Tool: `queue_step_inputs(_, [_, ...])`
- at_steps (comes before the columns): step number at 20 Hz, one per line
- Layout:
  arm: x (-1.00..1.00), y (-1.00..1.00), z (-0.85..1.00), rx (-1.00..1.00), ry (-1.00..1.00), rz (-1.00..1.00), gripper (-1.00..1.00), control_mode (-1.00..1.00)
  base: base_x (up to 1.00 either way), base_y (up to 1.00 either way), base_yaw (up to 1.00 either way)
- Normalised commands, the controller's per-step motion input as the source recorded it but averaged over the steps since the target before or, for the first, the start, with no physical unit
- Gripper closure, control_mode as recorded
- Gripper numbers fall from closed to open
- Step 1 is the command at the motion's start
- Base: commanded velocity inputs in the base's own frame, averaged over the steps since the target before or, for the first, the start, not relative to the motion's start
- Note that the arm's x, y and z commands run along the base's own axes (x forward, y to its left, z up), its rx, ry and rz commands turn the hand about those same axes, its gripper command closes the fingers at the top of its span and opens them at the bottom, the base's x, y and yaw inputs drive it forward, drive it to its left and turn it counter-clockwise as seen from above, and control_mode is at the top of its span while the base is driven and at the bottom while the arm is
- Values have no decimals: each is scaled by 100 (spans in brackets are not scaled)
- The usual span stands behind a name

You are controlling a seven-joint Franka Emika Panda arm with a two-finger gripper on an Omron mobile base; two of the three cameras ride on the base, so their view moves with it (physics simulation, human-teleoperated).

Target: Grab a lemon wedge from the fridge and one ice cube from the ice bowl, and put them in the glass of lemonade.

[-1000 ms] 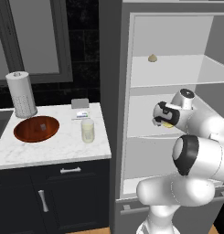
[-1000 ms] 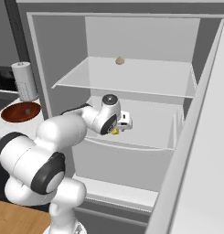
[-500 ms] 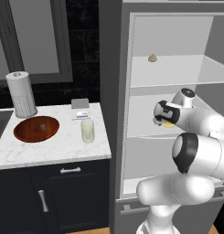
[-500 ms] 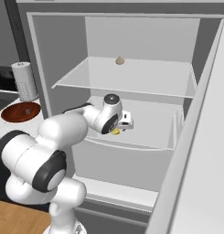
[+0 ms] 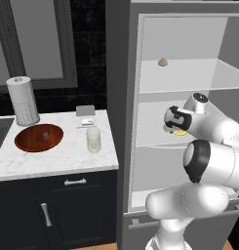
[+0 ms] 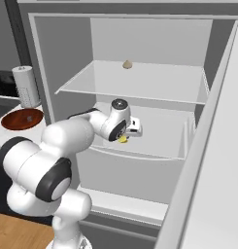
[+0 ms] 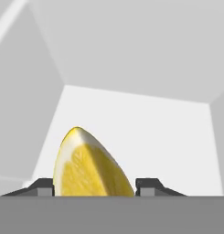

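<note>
Reaching into the open fridge (image 6: 140, 53), the claw (image 7: 94, 188) sat low over the pale middle shelf (image 6: 159, 141). Its tips stood partly apart, with the lemon wedge (image 7: 88, 167) between them; whether they gripped it could not be told. Bare shelf extended ahead to the back wall. A beige lump (image 6: 127, 64) lay above on the upper shelf. No legible writing appeared.
</note>
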Motion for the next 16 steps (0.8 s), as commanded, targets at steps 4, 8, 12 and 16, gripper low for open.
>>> queue_step_inputs(4, [-23,0,-8,0,0,0,100,-100,0,0,0])
queue_step_inputs(8, [-86,11,12,0,0,0,100,-100,0,0,0])
queue_step_inputs(12, [-100,24,74,0,-1,0,100,-100,0,0,0])
queue_step_inputs(16, [-100,48,100,-2,0,0,100,-100,0,0,0])
